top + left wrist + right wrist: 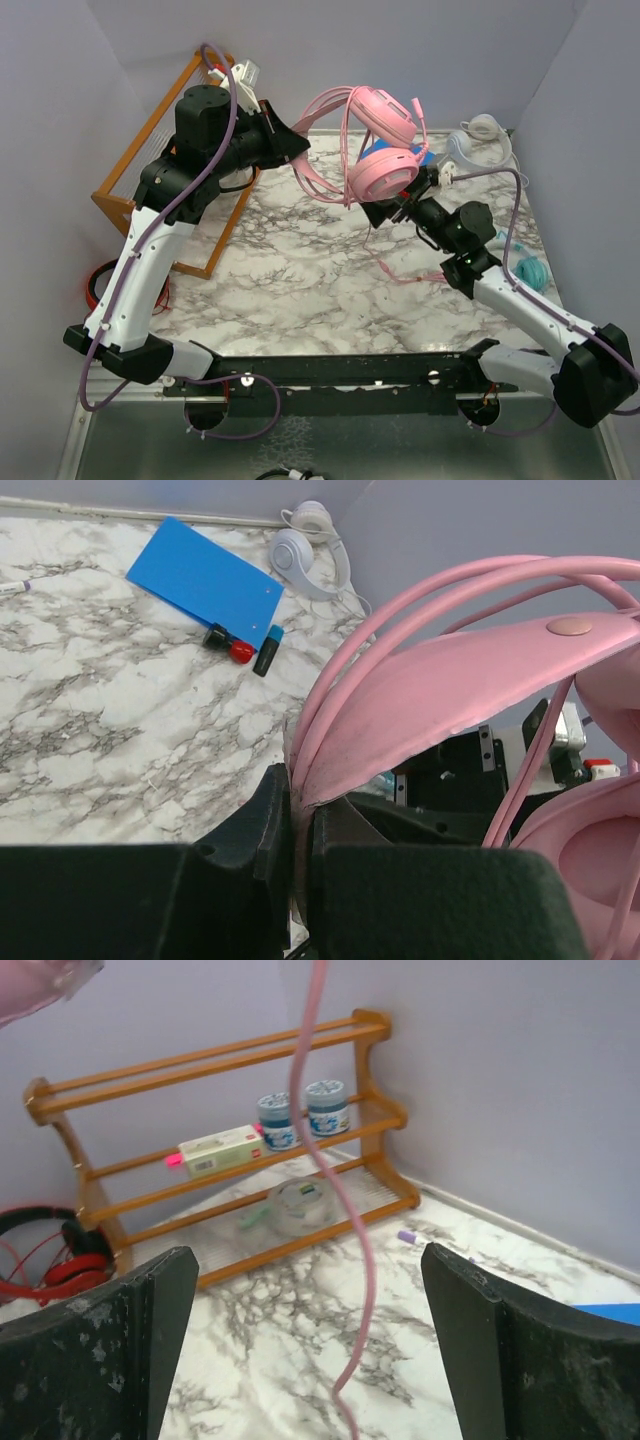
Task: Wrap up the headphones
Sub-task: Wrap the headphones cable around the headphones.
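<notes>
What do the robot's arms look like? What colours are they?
The left arm and right arm are white tubes with chunky black joints and black bases. A thin purple cable runs along each. The left tool and right tool are black, each with two flat fingers. The right one's fingers look scuffed with pale specks.

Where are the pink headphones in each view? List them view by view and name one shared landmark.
Top external: pink headphones, top centre, held up in the air.
Left wrist: filling the right half, headband pinched in the left gripper.
Right wrist: only their cable, hanging down the middle.
Shared landmark: the marble table.
</notes>
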{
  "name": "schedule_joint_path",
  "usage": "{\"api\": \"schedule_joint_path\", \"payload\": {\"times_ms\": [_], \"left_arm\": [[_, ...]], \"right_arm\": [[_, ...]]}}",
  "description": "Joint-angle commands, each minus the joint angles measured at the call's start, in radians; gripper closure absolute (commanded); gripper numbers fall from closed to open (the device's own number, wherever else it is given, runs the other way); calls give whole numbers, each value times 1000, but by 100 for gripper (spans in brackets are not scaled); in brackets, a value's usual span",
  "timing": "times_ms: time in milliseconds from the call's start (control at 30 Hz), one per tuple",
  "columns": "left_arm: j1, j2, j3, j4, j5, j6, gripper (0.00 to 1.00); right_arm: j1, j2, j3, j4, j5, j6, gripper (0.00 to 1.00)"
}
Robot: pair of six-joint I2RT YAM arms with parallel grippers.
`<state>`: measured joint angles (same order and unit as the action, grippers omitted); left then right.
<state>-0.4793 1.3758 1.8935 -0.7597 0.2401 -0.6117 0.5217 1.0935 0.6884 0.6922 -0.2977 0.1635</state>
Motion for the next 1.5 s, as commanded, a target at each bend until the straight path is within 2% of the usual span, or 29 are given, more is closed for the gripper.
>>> {"api": "schedule_joint_path", "payload": {"times_ms": [0,200,333,367,400,533,633,733,867,1000,1167,1267,1333,1367,1467], "left_arm": [[4,-46,7,66,3,-35,100],[5,-48,10,66,3,-37,100],[6,-46,18,66,2,-42,100],[6,-47,20,66,1,-42,100],[5,-45,22,65,-1,-43,100],[5,-37,20,65,-30,-45,100],[18,-17,23,65,-54,-89,100],[41,15,48,76,-54,-125,100],[70,52,60,94,-94,-147,100],[73,44,6,107,-304,-137,100],[73,-7,-142,171,-559,-4,100],[69,-61,-270,291,-698,119,100],[56,-98,-363,384,-783,228,100],[44,-112,-397,417,-848,280,100],[14,-138,-461,482,-957,447,100]], "right_arm": [[-37,73,60,-8,75,28,0],[-56,228,120,47,-20,73,5],[-56,329,145,67,-174,93,16],[-55,345,144,67,-227,98,21],[-54,356,134,81,-267,111,32],[-41,368,-1,307,-338,227,63],[13,359,-32,284,-347,231,80],[91,326,-73,263,-330,211,89],[179,257,-146,286,-309,236,94],[245,188,-168,295,-326,285,93],[265,84,-150,296,-346,370,91],[265,70,-78,265,-362,426,90],[265,78,11,177,-361,417,91],[265,84,72,80,-354,386,91],[265,117,276,-323,-304,226,95]]}}
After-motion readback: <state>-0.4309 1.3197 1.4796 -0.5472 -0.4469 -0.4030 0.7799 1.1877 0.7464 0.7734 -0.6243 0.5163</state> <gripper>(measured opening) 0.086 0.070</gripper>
